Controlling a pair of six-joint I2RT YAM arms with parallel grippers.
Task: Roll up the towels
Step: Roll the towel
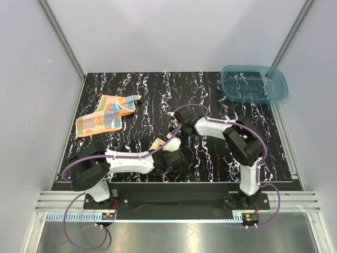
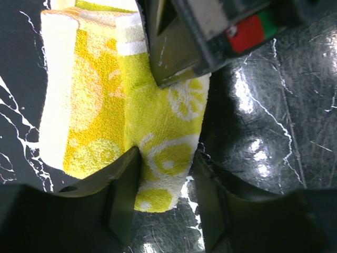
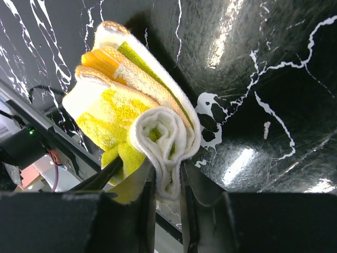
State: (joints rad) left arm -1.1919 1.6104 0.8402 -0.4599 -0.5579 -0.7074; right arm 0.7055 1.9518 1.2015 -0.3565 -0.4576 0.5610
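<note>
The yellow towel with pale lemon prints lies partly rolled on the black marbled table, just a sliver of it showing from above between the two arms. My left gripper is closing on one folded end, the cloth filling the gap between its fingertips. My right gripper is shut on the white spiral end of the roll, pinching it flat. That gripper's body sits on top of the towel in the left wrist view. The orange towel with blue and white patches lies loosely spread at the back left, away from both grippers.
A translucent teal bin stands at the back right corner. White walls with metal posts close in the table on three sides. The table's front edge and a metal rail run close by the arm bases.
</note>
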